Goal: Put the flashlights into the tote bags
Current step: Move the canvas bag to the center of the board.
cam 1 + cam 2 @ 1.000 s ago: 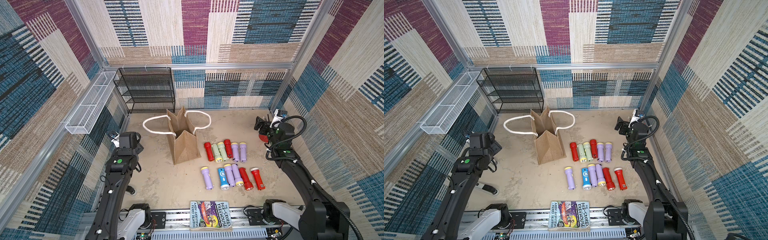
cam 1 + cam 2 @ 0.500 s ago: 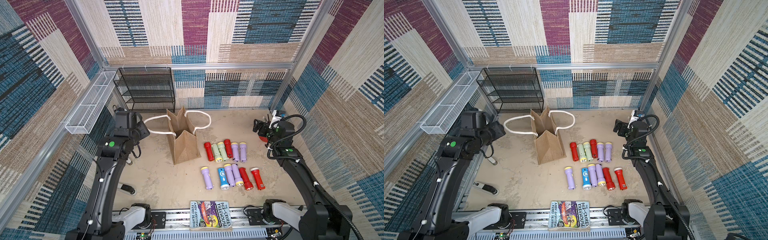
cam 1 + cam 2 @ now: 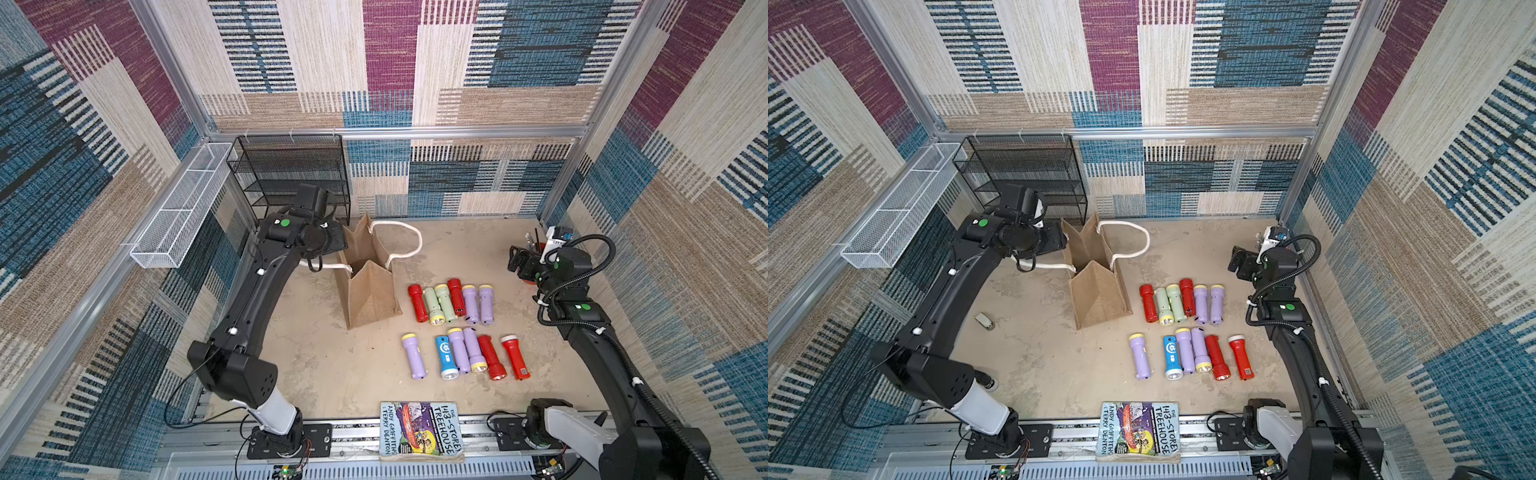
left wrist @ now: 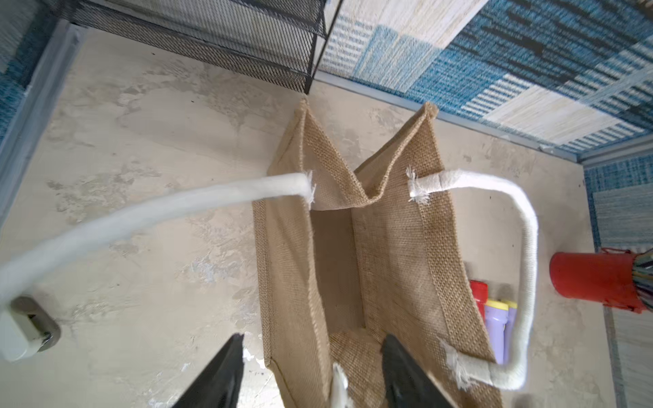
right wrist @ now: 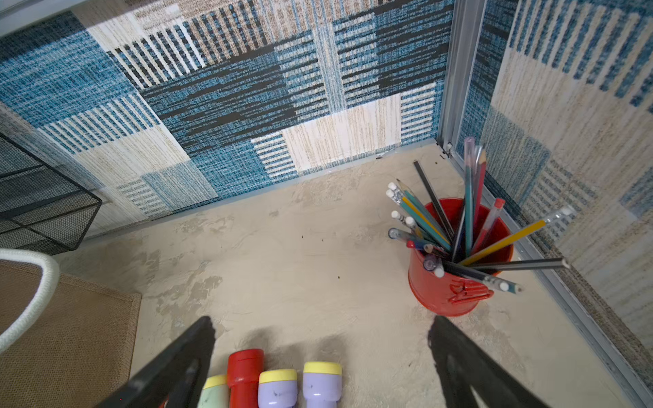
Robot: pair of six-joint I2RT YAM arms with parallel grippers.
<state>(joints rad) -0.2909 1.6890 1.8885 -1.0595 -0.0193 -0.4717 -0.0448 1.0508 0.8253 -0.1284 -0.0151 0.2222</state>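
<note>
The tan burlap tote bag (image 3: 370,291) stands open mid-floor in both top views, its white rope handles (image 3: 405,237) lying out to each side. My left gripper (image 4: 312,344) is open over the bag's left rim. One finger (image 4: 233,356) is outside the wall and the other is inside the mouth. Right of the bag the flashlights lie in two rows: red (image 3: 417,302), pale green and lilac ones farther back, and lilac, blue (image 3: 445,356) and red ones nearer. My right gripper (image 5: 321,332) is open and empty above the far row's heads (image 5: 279,385).
A black wire-mesh rack (image 3: 291,178) stands behind the bag, and a white mesh basket (image 3: 178,208) hangs on the left wall. A red cup of pencils (image 5: 445,282) sits in the right back corner. A book (image 3: 419,430) lies at the front edge. A small grey object (image 3: 985,321) lies on the left floor.
My left arm has swung from the left wall across to the tote bag, and its jaws now straddle the bag's left wall. The right gripper has barely shifted.
</note>
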